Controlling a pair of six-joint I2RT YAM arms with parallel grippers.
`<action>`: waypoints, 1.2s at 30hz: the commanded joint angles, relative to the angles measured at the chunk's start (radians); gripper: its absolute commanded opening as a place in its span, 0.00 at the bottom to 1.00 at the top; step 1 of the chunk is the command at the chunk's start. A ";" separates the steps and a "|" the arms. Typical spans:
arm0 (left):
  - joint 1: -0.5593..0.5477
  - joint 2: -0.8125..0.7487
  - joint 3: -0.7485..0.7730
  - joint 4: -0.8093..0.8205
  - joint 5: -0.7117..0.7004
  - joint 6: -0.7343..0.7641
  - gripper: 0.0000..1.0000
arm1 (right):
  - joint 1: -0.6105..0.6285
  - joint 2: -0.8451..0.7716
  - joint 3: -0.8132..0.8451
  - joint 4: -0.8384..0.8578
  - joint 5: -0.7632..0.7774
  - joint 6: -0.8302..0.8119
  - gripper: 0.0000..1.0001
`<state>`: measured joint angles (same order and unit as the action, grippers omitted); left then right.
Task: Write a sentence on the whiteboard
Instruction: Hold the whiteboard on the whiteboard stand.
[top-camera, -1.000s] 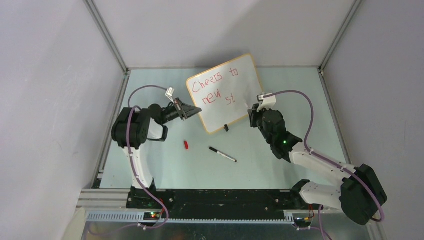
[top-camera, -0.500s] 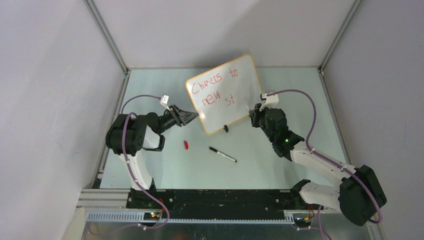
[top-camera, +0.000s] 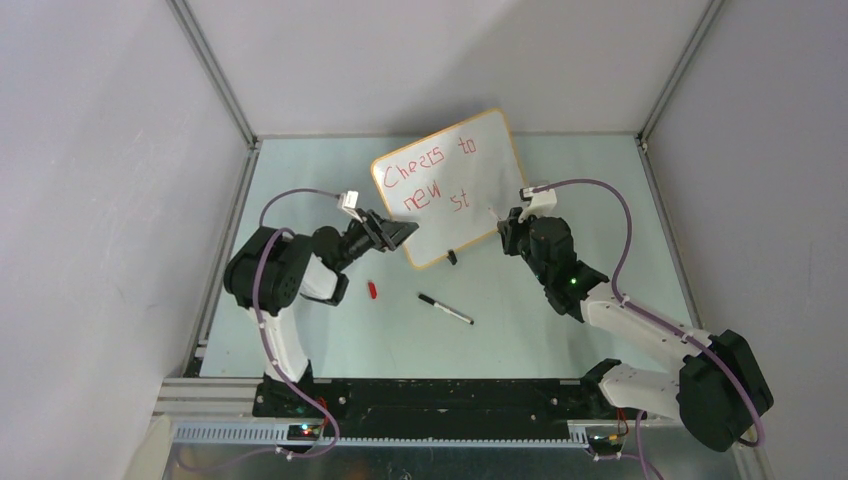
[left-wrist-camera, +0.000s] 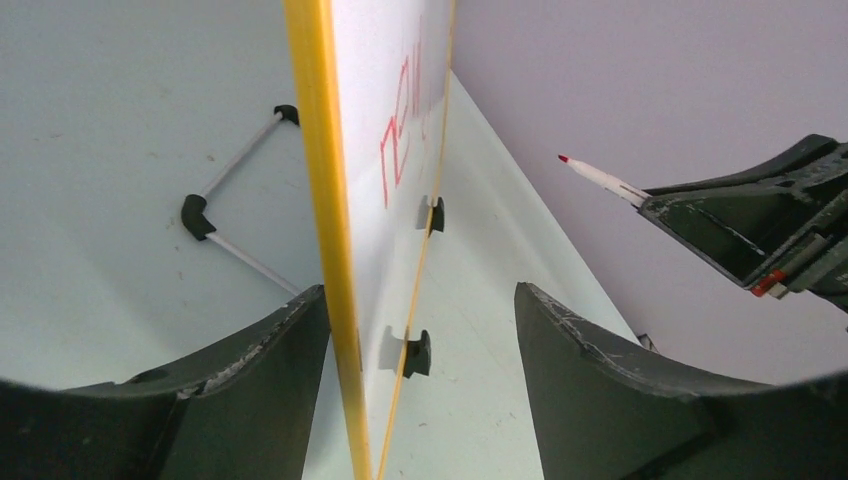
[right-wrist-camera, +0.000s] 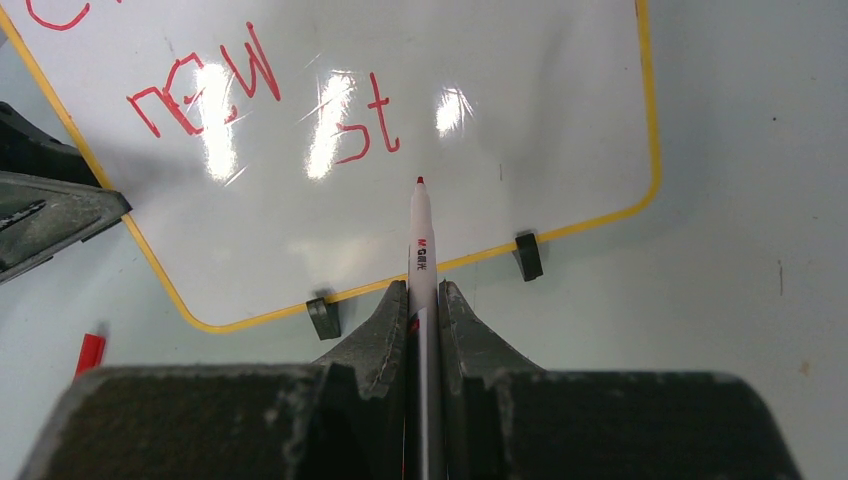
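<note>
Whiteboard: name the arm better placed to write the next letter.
Right. The right gripper is shut on the red marker, its tip aimed at the whiteboard near "st" in the sentence. The left gripper stands open astride the board's edge, holding no pen.

The whiteboard (top-camera: 488, 175) stood at the back of the surface (top-camera: 330, 330). The left gripper (top-camera: 398, 235) straddled its left edge; the right gripper (top-camera: 505, 224), holding a marker (right-wrist-camera: 420, 240), faced its right part. A cap (top-camera: 372, 290) and pen (top-camera: 445, 308) lay before it.
</note>
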<state>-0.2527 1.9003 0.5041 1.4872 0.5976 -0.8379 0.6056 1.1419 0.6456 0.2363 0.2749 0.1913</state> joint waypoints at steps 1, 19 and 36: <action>-0.012 0.022 0.040 0.036 -0.083 0.065 0.71 | -0.005 -0.007 0.040 0.005 0.008 0.006 0.00; -0.012 0.051 0.145 -0.026 0.090 0.130 0.00 | -0.005 -0.006 0.039 0.003 0.008 0.006 0.00; 0.039 0.220 0.392 0.045 0.577 -0.190 0.00 | -0.006 0.000 0.040 0.006 0.001 0.003 0.00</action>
<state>-0.1978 2.1334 0.8715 1.4654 0.9939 -0.9432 0.6044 1.1419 0.6456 0.2272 0.2749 0.1909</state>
